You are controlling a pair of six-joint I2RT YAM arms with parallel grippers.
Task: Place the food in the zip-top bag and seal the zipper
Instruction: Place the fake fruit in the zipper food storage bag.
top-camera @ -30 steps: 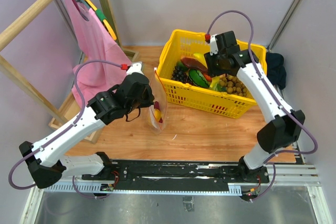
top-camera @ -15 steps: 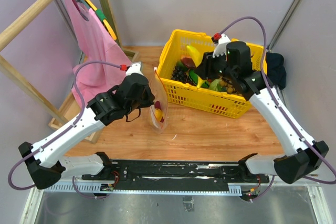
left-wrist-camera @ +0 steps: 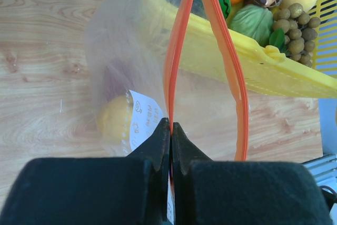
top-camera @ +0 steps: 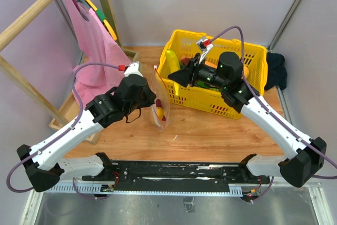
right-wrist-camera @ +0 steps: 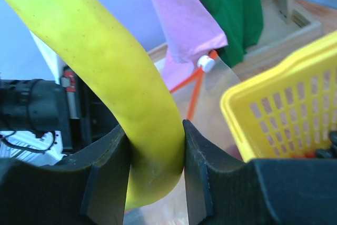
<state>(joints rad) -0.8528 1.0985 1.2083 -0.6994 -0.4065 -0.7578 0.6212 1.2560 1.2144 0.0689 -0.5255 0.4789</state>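
Item one: my left gripper (left-wrist-camera: 170, 130), jaws pinched together on the zipper (left-wrist-camera: 231, 67) of the clear bag (top-camera: 160, 106), which stands gaping on the table with a yellow fruit (left-wrist-camera: 113, 119) inside. Item two: my right gripper (right-wrist-camera: 157, 146), jaws half-spread, clamping a banana (right-wrist-camera: 105, 61) at the bag's 1 o'clock. Surroundings: yellow basket (top-camera: 221, 104) crowding the bag's mouth at 2 o'clock, pink cloth (top-camera: 95, 46) at 10 o'clock.

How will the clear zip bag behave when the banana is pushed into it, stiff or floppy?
Probably floppy: the zip-top bag is thin crinkled film, held up where the left gripper pinches its zipper. Likely light, so the banana may push it aside or fold its mouth.
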